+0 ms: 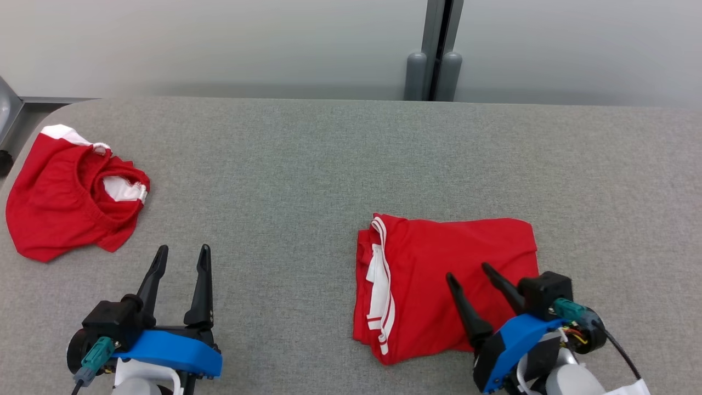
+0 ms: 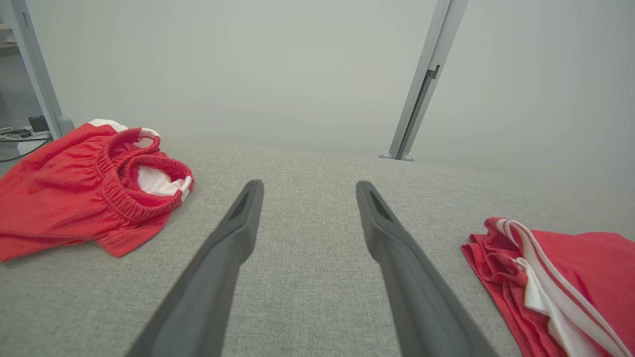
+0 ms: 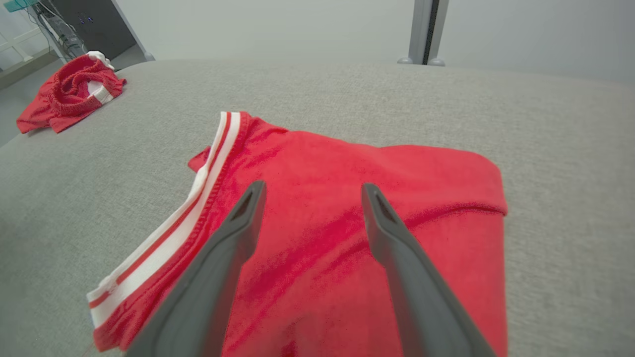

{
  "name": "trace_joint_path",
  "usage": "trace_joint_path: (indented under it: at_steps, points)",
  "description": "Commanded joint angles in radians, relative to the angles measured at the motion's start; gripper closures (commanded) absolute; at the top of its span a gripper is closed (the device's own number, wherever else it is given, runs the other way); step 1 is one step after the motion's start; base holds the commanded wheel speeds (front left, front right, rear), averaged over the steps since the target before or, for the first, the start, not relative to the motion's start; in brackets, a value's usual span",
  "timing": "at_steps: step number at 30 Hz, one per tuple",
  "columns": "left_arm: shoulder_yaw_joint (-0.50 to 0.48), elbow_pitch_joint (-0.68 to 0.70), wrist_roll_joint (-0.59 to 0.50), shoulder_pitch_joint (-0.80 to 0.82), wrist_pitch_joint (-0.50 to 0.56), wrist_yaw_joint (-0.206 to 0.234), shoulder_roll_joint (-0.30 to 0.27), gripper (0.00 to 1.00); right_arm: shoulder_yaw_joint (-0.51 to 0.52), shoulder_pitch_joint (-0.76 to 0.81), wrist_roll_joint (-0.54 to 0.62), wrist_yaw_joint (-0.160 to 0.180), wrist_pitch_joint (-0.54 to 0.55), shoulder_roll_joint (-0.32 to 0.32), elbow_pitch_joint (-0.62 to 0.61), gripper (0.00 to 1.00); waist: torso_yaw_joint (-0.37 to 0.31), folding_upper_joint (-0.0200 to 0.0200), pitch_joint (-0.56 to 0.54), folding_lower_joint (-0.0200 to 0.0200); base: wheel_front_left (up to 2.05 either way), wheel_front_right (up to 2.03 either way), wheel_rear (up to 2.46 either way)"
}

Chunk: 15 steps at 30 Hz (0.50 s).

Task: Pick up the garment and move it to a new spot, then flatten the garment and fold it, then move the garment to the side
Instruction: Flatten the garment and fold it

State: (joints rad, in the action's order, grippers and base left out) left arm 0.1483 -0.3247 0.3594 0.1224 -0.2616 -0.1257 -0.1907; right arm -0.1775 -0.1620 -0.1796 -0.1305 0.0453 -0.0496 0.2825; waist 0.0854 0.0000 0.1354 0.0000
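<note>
A folded red garment [image 1: 433,258] with white stripes along its left edge lies flat on the grey table [image 1: 307,164], right of centre. My right gripper [image 1: 468,271] hovers open over its near part, fingers apart above the red cloth [image 3: 347,168] with nothing between them [image 3: 313,185]. A second red garment [image 1: 60,203], crumpled, with an elastic waistband and white lining, sits at the table's far left [image 2: 59,188] [image 3: 64,94]. My left gripper [image 1: 183,249] is open over bare table [image 2: 308,184], between the two garments, touching neither. The folded garment's striped edge [image 2: 545,277] lies to its right.
A grey upright post [image 1: 436,49] stands behind the table's far edge against a pale wall. The table's left corner is rounded, close to the crumpled garment. Cables and a metal frame [image 2: 30,74] lie beyond the left edge.
</note>
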Motion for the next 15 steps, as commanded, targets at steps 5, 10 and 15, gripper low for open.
trace_joint_path:
  at_steps: [5,10,15]
  points:
    - [0.013,0.002,0.005,0.018,-0.005,-0.007,-0.003,0.00,-0.091,-0.085,-0.011,0.000,0.015,-0.002,0.088,0.00,0.024,0.0000,0.013,0.0000,0.00,0.00,0.00]
    - [0.034,-0.001,0.007,0.029,-0.005,-0.007,0.003,0.00,-0.146,-0.199,0.016,0.000,0.056,-0.003,0.213,1.00,0.057,0.0000,0.024,0.0000,0.00,0.00,0.00]
    - [0.053,-0.007,0.011,0.046,-0.005,-0.007,0.011,0.00,-0.183,-0.282,0.020,0.000,0.103,-0.003,0.328,1.00,0.100,0.0000,0.038,0.0000,0.00,0.00,0.00]
